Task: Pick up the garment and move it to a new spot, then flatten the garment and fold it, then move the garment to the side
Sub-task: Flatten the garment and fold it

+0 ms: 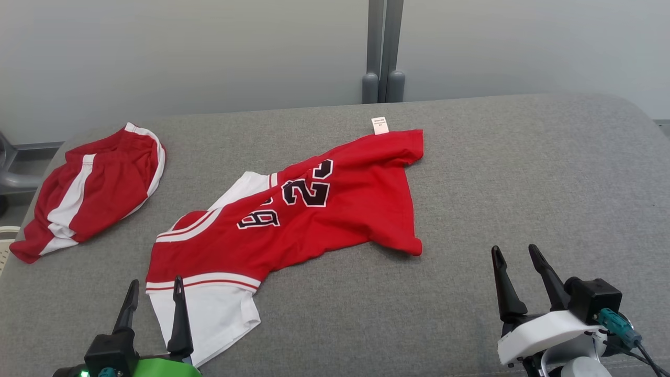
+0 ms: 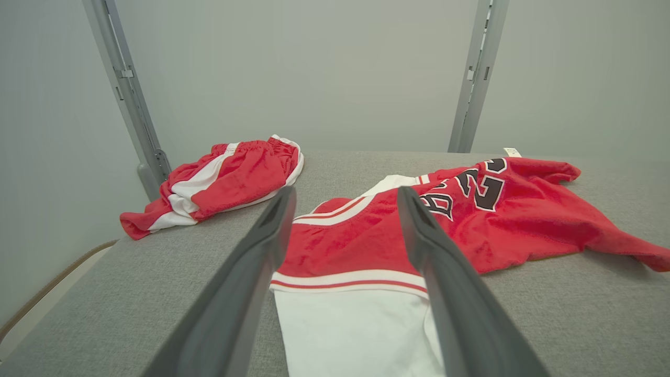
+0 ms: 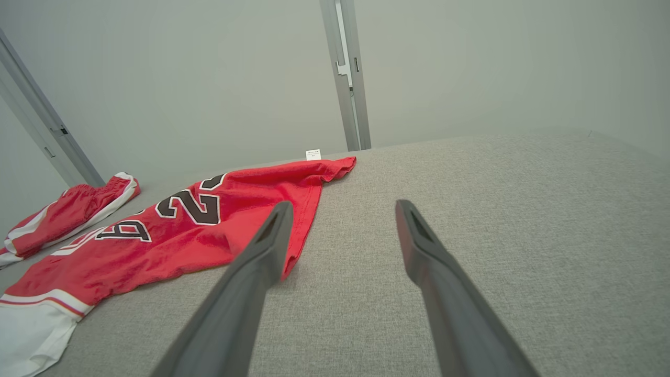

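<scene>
Looks unstarted: crumpled red-and-white basketball jersey [image 1: 293, 220] lies mid grey fabric-covered table [image 1: 523, 183], its white end at the near edge. Left gripper [image 1: 157, 281] and right gripper [image 1: 514, 247] are both spread wide, empty. Pick-up, flatten, fold and side move all remain.

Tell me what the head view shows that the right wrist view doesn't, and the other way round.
Head view adds: the left claw, open at the red jersey's white end. Right wrist view adds: a bracket on the wall post, and a second post at its left. Shared: the jersey, the red shorts, the white tag, the grey table and the open right claw.
</scene>
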`<state>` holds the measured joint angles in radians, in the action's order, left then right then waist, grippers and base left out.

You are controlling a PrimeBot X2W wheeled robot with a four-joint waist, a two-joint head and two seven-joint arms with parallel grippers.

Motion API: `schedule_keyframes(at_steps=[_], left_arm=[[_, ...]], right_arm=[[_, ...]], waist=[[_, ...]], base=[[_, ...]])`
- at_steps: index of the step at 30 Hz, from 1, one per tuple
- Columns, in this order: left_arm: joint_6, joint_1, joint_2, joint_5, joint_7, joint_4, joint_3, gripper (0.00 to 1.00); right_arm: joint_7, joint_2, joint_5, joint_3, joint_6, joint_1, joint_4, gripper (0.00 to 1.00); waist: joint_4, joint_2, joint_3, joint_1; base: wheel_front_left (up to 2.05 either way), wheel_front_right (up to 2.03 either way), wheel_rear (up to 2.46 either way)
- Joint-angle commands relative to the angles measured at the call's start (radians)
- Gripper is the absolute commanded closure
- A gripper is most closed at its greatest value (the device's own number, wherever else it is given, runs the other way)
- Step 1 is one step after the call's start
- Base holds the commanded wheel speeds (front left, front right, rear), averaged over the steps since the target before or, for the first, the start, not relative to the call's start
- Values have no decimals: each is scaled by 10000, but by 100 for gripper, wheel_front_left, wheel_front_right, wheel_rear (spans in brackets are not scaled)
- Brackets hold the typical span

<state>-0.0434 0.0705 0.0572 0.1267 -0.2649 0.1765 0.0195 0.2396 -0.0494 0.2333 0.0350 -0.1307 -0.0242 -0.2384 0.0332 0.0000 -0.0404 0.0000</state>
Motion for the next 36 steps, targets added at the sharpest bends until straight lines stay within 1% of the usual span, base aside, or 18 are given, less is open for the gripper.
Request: schedule_keyframes(at_steps=[1, 11, 17, 21, 28, 36], left_arm=[[37, -56, 31, -77, 0, 2, 20, 0], [78, -78, 8, -49, 0, 30, -10, 0], [-42, -151, 51, 60, 0, 262, 41, 0], [-206, -125, 36, 347, 47, 834, -54, 0], [-347, -306, 2, 750, 85, 2338, -208, 0], [-522, -805, -27, 1127, 15, 3969, -436, 0]], right_arm=[[73, -21, 5, -10, 0, -26, -21, 0], [61, -21, -24, -40, 0, -36, 13, 0], [-108, -21, 71, 143, 0, -63, -116, 0], [-320, -24, 32, 458, 0, -356, -397, 0], [-390, -22, 67, 1012, 0, -1165, -1527, 0], [-131, -30, 51, 1508, 1, -2422, -3586, 0]], waist=[[-3, 0, 0, 0], [31, 0, 19, 0], [202, 0, 43, 0], [316, 0, 92, 0], [550, 0, 282, 0], [800, 0, 657, 0]], base=[[0, 0, 0], [0, 0, 0], [0, 0, 0], [0, 0, 0], [0, 0, 0], [0, 0, 0]])
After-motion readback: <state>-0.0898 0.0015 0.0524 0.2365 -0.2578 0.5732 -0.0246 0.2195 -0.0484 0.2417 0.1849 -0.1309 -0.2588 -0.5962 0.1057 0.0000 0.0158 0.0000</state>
